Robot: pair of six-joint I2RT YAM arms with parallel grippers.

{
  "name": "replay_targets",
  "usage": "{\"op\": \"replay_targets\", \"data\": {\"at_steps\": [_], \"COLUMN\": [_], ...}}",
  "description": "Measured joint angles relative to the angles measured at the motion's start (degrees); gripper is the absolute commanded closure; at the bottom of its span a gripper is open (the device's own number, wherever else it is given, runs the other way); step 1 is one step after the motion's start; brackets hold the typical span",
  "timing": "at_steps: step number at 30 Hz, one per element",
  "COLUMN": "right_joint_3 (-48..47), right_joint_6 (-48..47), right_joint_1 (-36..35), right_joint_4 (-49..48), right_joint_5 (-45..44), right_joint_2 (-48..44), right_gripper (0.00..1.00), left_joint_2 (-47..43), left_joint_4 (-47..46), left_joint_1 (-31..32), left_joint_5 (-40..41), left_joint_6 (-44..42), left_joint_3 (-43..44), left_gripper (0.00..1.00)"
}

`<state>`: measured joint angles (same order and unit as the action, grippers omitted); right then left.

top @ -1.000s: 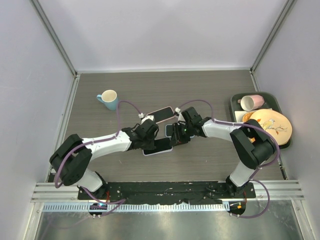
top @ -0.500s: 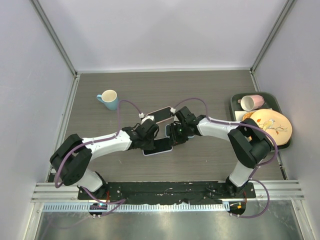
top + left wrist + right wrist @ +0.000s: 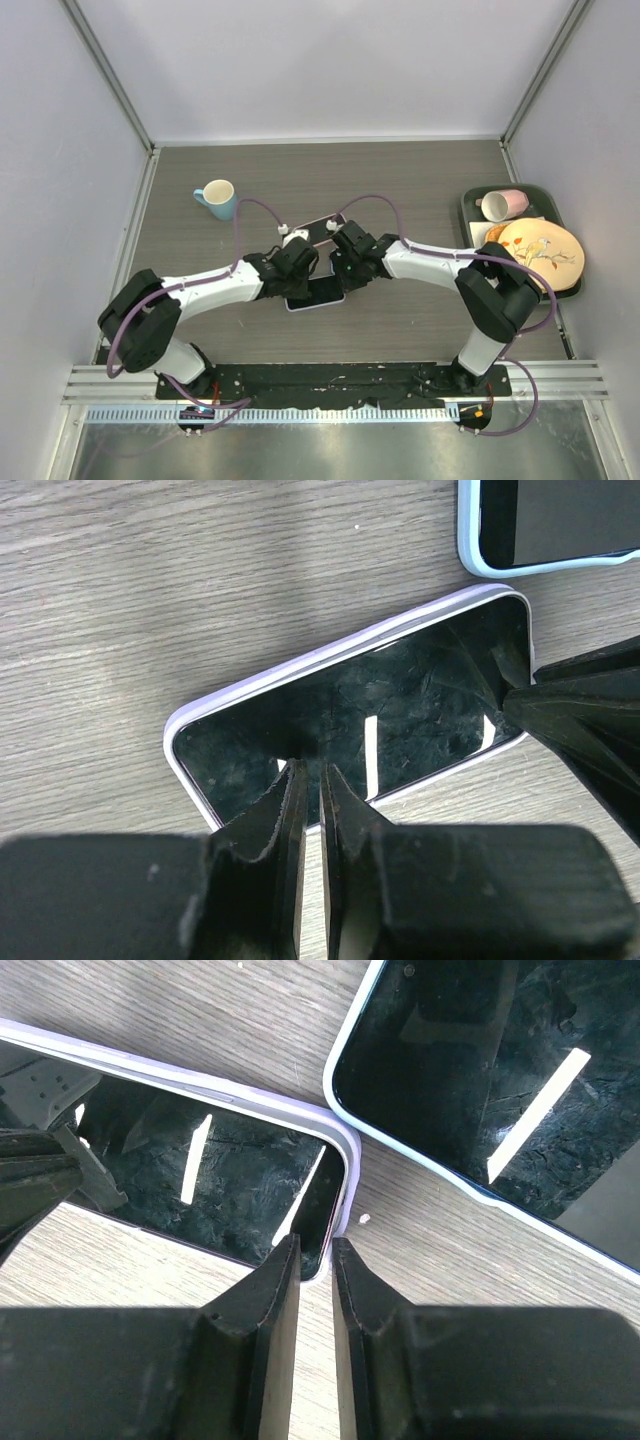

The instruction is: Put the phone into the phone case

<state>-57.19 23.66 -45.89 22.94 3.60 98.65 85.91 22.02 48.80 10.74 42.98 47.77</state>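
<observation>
Sliding leftward since a second ago, the right gripper (image 3: 315,1250) is now crowding up against the left gripper (image 3: 308,780) at mid-table, and its fingers (image 3: 265,1300) are drawing in to a narrow slit. Their tips are sitting right at one corner of the glossy black phone (image 3: 350,715), which is lying flat, screen up, inside the rim of the pale lilac phone case (image 3: 330,654) on the grey wood-grain table (image 3: 150,580). Whether that corner is fully seated, I cannot tell, nor whether the right tips are nipping the rim. The left fingers (image 3: 270,820) are nearly together too, gripping nothing, tips hovering at the phone's long edge. Just beside the case, a second dark phone with a light blue rim (image 3: 480,1070) is lying apart from it.
</observation>
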Motion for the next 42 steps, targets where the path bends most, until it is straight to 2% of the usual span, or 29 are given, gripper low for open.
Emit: {"op": "replay_targets", "data": {"at_steps": [13,19,22,23,26,29,34,38,42], "right_joint_3": [6.21,8.33,9.81,10.03,10.4,10.62,10.62,10.62,10.62], "right_joint_6": [1.57,4.02,5.44,5.73,6.51,6.62,6.27,5.53,5.14], "right_joint_1": [-1.7,-4.52,-6.67,-7.13,-7.13,-3.98,3.63,7.78,8.44], "right_joint_4": [-9.18,-13.11,-13.0,-12.87,-12.52,-12.31,-13.68,-13.92,-14.51], "right_joint_5": [2.95,9.77,16.0,17.62,20.87,21.46,22.36,23.56,25.51], "right_joint_2": [-4.37,-4.39,-4.42,-4.44,-6.19,-11.96,-19.06,-16.37,-11.32], "right_gripper": [0.8,0.75,0.63,0.52,0.36,0.29,0.29,0.31,0.33], "left_joint_2": [-9.57,-11.15,-11.23,-11.28,-11.37,-11.52,-11.85,-11.82,-11.28], "left_joint_4": [0.26,0.28,0.31,0.28,0.37,0.44,0.46,0.42,0.13], "left_joint_1": [0.2,0.22,0.22,0.22,0.22,0.22,0.22,0.22,0.24], "left_joint_5": [1.92,1.92,1.95,1.97,1.99,1.9,1.86,1.6,1.22], "left_joint_6": [0.04,0.04,0.04,0.04,0.04,0.02,0.02,0.02,0.02], "left_joint_3": [-2.25,-3.17,-3.34,-3.45,-3.56,-3.56,-3.67,-3.72,-3.69], "left_gripper": [0.83,0.83,0.83,0.82,0.82,0.82,0.82,0.83,0.84]}}
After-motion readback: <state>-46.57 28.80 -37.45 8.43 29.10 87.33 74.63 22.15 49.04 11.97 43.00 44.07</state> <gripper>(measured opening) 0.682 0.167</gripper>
